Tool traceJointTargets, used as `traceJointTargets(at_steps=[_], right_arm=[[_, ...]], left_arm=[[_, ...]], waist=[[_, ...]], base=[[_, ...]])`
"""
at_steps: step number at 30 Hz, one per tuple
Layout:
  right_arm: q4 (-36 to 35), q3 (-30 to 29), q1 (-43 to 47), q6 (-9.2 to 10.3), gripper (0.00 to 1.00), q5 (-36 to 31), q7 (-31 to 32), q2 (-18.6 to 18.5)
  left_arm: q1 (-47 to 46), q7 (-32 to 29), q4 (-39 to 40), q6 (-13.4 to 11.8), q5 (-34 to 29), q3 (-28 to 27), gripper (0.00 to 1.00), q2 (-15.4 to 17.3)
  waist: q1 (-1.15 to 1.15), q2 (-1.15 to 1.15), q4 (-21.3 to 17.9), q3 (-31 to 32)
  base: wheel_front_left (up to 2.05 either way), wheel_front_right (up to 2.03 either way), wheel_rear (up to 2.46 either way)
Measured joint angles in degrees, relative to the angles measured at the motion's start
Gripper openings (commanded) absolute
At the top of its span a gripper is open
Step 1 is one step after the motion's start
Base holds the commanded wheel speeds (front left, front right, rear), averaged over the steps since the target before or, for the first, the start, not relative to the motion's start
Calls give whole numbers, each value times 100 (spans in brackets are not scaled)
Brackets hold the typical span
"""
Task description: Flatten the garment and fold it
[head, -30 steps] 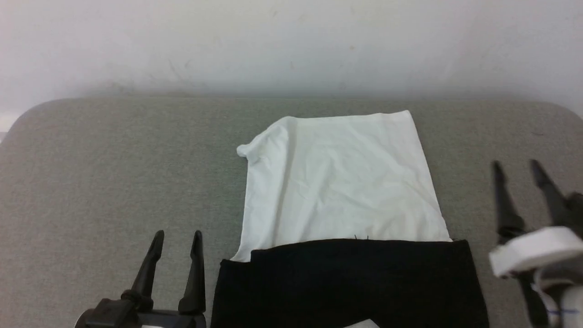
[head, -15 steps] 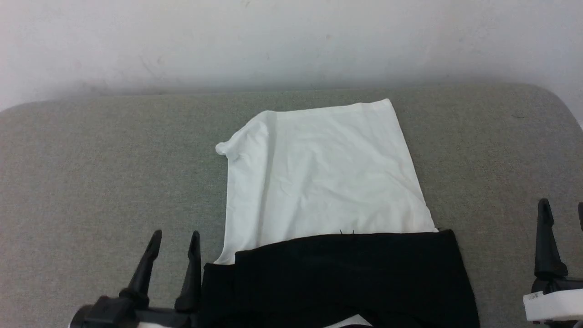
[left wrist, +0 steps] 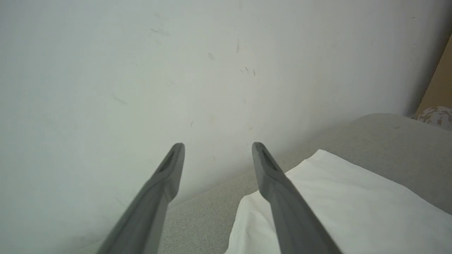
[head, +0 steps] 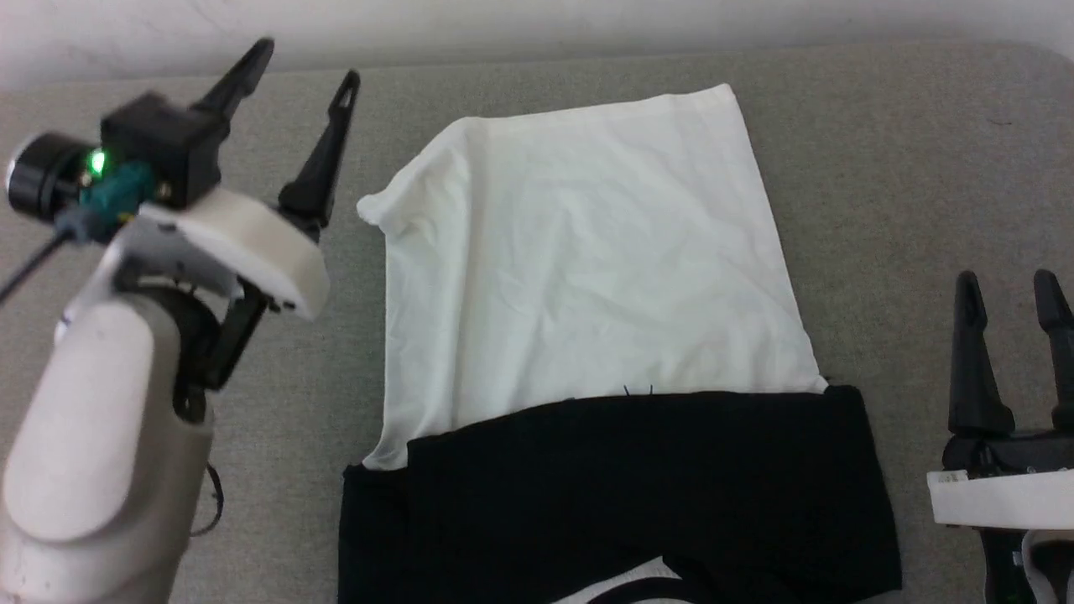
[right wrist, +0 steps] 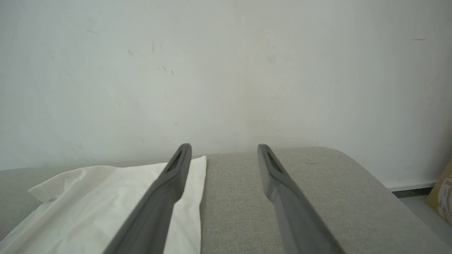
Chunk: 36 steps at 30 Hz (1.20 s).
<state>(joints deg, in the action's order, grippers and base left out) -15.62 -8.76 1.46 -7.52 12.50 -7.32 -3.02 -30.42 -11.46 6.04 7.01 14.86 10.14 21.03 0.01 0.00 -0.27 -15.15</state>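
**A:** Where is the garment lying?

**B:** The garment point(head: 587, 252) is lying flat in the middle of the grey padded surface point(head: 923, 168). Its white body is stretching toward 12 o'clock and a wide black band of cloth is crossing the 6 o'clock end.

**A:** And the grippers?

**B:** The left gripper point(head: 308, 63) is hanging at the garment's 10 o'clock, near the rumpled corner, with its fingers spread and gripping nothing. The right gripper point(head: 1007, 281) is sitting at 3 o'clock, apart from the cloth, and is likewise parted and empty.
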Motion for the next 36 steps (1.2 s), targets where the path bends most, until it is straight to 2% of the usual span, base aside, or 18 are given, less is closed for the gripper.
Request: traceJointTargets(at_steps=[4,8,13,17,23,27,33,34,35,36], right_arm=[[73,99,-119,0,100,9,-54,0],[179,170,-157,0,100,18,-140,1],[212,229,-293,0,100,19,-201,1],[218,247,-417,0,100,18,-214,1],[225,188,-512,0,100,8,-230,0],[267,198,-560,0,100,7,-227,0],[319,226,-627,0,100,7,-221,1],[325,232,-643,0,100,7,-221,1],[328,234,-666,0,100,7,-221,1],[330,231,-693,0,100,7,-221,1]], left_arm=[[-1013,-1128,-515,9,526,679,100,447],[-1523,-2132,-996,10,1229,1243,100,866],[-1887,-2553,-1500,10,1427,1380,100,1148],[-2001,-2791,-1838,8,1663,1312,100,1148],[-2022,-3502,-2029,-109,2102,1243,100,1076],[-2058,-3898,-1905,-330,2373,1114,100,1062],[-2023,-4409,-1591,-458,2557,1141,100,1116],[-1996,-4409,-1550,-455,2541,1172,79,1149],[-1967,-4408,-1512,-436,2539,1204,20,1182],[-1933,-4407,-1478,-396,2539,1220,0,1215]], waist=[[1,0,-73,-365],[1,0,-186,-668],[0,0,-344,-997],[0,0,-450,-1251],[0,0,-546,-1577],[-1,0,-548,-1694],[-1,0,-532,-1710],[-1,0,-540,-1710],[-1,0,-550,-1709],[-2,0,-563,-1709]], base=[[0,0,0],[0,0,0],[0,0,0],[0,0,0],[0,0,0],[0,0,0],[0,0,0],[0,0,0],[0,0,0],[0,0,0]])
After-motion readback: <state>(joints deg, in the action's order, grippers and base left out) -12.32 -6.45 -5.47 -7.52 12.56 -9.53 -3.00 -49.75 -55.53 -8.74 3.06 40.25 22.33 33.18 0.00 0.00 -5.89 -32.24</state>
